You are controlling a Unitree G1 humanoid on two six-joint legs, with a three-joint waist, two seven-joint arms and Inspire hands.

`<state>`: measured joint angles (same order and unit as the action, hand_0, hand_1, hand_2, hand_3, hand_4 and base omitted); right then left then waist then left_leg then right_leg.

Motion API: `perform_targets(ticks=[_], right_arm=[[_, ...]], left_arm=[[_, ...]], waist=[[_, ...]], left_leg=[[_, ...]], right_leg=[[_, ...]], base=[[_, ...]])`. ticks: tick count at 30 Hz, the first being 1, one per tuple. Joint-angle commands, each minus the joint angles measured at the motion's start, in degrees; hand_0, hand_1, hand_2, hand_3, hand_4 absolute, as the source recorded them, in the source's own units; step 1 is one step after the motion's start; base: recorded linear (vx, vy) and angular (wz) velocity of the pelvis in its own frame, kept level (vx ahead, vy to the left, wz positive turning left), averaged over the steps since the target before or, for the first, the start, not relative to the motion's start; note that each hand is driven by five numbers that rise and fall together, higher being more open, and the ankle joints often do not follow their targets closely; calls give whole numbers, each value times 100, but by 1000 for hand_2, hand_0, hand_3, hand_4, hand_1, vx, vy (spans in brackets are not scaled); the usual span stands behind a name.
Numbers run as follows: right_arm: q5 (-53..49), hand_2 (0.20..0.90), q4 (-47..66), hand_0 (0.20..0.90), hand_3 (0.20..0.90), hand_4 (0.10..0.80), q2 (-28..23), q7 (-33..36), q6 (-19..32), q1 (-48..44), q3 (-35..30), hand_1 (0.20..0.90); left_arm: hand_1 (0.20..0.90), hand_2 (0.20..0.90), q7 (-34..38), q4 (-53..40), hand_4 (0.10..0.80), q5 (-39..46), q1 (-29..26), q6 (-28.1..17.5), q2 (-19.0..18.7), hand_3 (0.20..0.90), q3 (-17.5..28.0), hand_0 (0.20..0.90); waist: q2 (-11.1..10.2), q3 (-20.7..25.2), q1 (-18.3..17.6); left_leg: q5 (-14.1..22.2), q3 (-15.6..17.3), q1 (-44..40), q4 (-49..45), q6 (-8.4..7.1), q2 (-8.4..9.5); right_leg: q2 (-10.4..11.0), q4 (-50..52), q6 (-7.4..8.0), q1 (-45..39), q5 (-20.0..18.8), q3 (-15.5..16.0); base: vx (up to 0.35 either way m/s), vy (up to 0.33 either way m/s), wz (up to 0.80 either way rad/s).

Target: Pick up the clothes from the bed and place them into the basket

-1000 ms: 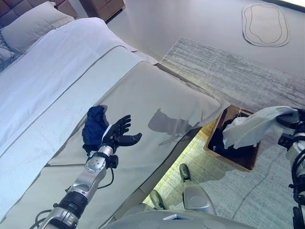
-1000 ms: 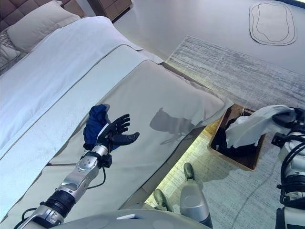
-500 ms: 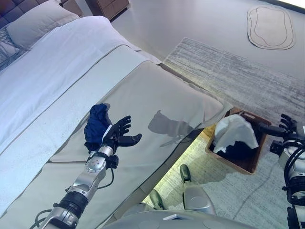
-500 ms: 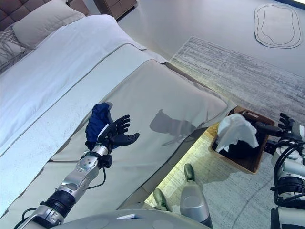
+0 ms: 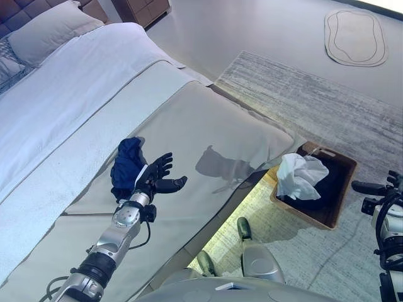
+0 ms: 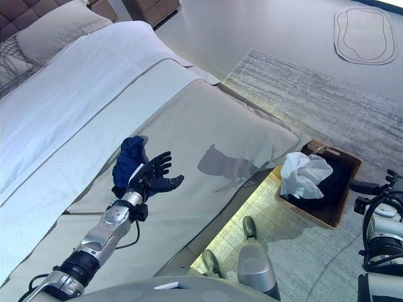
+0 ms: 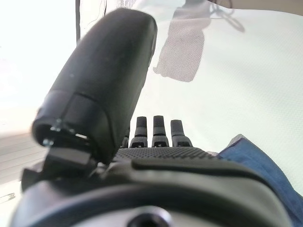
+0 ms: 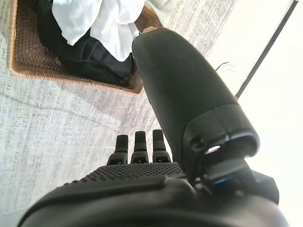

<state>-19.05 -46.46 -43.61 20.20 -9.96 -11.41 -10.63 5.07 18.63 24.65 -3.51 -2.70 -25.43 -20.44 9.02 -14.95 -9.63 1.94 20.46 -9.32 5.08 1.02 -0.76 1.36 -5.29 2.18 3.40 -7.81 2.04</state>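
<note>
Clothes: I've just dropped the white crumpled garment into the brown wicker basket; right hand withdrawn, fingers straight and apart; left hand, fingers spread, beside the dark blue garment on the bed.

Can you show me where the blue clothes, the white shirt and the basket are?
blue clothes (image 5: 126, 165), left eye view, middle of the bundle.
white shirt (image 5: 300, 176), left eye view, its crumpled middle.
basket (image 5: 350, 177), left eye view, its far rim.
</note>
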Motion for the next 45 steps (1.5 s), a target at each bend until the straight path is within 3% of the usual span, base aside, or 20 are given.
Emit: perform_targets(ticks=[1,9,20,21,26,30,33,36,38,41,43,45], right_arm=[[341,900,258,900,900,800,-376,82,521,-361,122,900],[498,900,1455,900,900,800,-192,39,740,-902,635,900],[1753,900,2380,900,900,800,73,18,759,-2330,1845,900],[1760,900,2356,900,900,800,85,38,751,-2427,1950,900],[1766,900,2314,900,900,800,96,179,533,-2799,2277,900],[1349,900,2070,900,900,800,361,-2,349,-3106,2506,900],[1459,900,1914,900,900,800,473,21,285,-3172,2577,900],[1406,900,1842,900,900,800,490,-33,307,-3066,2524,900],[1462,900,1780,900,900,800,446,-61,269,-3132,2580,900],[1584,900,1596,900,900,800,224,114,153,-3640,2718,900],[1610,900,1513,900,900,800,148,90,117,-3776,2759,900],[1535,900,1174,900,900,800,-28,4,112,-4400,2993,900]], left_arm=[[900,900,195,-449,800,-92,-197,-472,-157,900,42,900],[900,900,342,-401,800,-119,-190,-389,-17,900,152,900],[900,900,584,-121,800,-114,23,-411,75,900,527,900],[900,900,578,-118,800,-123,32,-418,79,900,553,900],[900,900,233,-90,800,-250,-41,-411,63,900,706,900],[900,900,145,-239,800,-246,124,-355,4,900,781,900],[900,900,-117,-450,800,-156,246,-293,-140,900,816,900],[900,900,-192,-466,800,-167,290,-266,-288,900,791,900],[900,900,-172,-363,800,-140,183,-282,-348,900,737,900],[900,900,-171,-331,800,-144,-431,-459,-379,900,553,900],[900,900,-158,-330,800,-169,-534,-487,-362,900,501,900],[900,900,-43,-306,800,-71,-832,-610,-318,900,336,900]], waist=[[-415,492,142],[-580,444,531],[-704,365,1286],[-707,358,1354],[-748,257,1541],[-768,242,1802],[-723,229,1945],[-625,94,1942],[-637,-105,1847],[-679,-547,1673],[-687,-616,1654],[-620,-935,1788]], left_leg=[[233,-461,285,-399,-224,-142],[192,-838,399,-537,-263,-93],[-149,-1656,649,-144,-285,97],[-189,-1673,670,-98,-291,99],[-283,-1081,760,-131,-324,6],[-200,-1176,717,-195,-171,111],[-171,-1265,705,-257,-19,151],[-98,-1529,786,-482,110,184],[-39,-1772,792,-596,84,235],[156,-2072,1290,-1121,97,398],[178,-2122,1527,-1339,96,431],[102,-2018,2055,-1638,27,405]], right_leg=[[94,201,194,-420,499,72],[172,348,96,-555,659,423],[284,215,22,-667,704,961],[288,201,21,-672,702,1009],[514,241,59,-733,686,1668],[771,495,177,-793,725,1864],[899,1352,175,-664,992,1876],[1044,2769,199,-4,759,1629],[888,2728,208,317,760,1310],[634,2036,161,726,830,857],[594,1972,126,783,852,771],[563,2202,28,948,1074,1017]], base=[[0,0,0],[-28,5,10],[-23,20,48],[-14,71,51],[-23,123,63],[116,205,52],[153,168,25],[161,141,27],[109,-35,48],[-122,-140,79],[-175,-127,105],[-241,-97,81]])
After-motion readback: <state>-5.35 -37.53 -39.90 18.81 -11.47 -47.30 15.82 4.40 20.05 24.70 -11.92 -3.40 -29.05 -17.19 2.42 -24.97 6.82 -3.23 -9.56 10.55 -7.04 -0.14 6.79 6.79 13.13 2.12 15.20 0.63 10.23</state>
